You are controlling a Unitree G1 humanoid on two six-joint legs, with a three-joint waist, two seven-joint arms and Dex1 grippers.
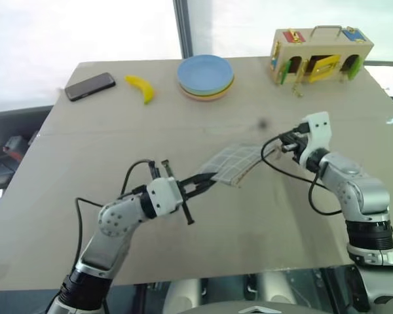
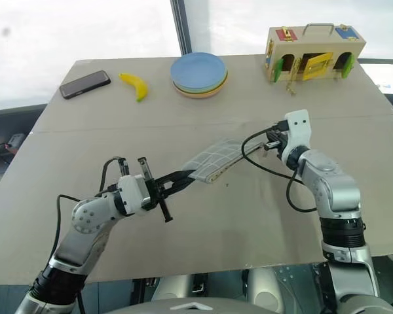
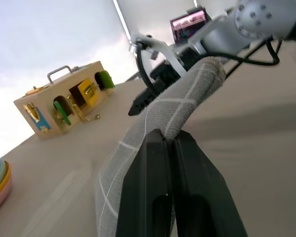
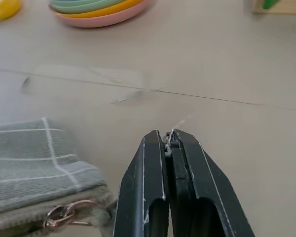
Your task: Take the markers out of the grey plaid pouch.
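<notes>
The left gripper (image 1: 206,185) pinches the near corner of the grey plaid pouch (image 1: 232,163), holding it lifted above the middle of the table (image 1: 183,242). The left wrist view shows the fabric clamped between its fingers (image 3: 148,187). Beyond, the right gripper (image 4: 170,140) is closed just beside the pouch's far end; its wrist view reveals the zipper pull (image 4: 64,215) and a thin thread at its tips. Farther off lie a black phone (image 1: 90,86), banana (image 1: 141,87), stacked plates (image 1: 205,76) and a wooden latch box (image 1: 319,54), before bright windows.
</notes>
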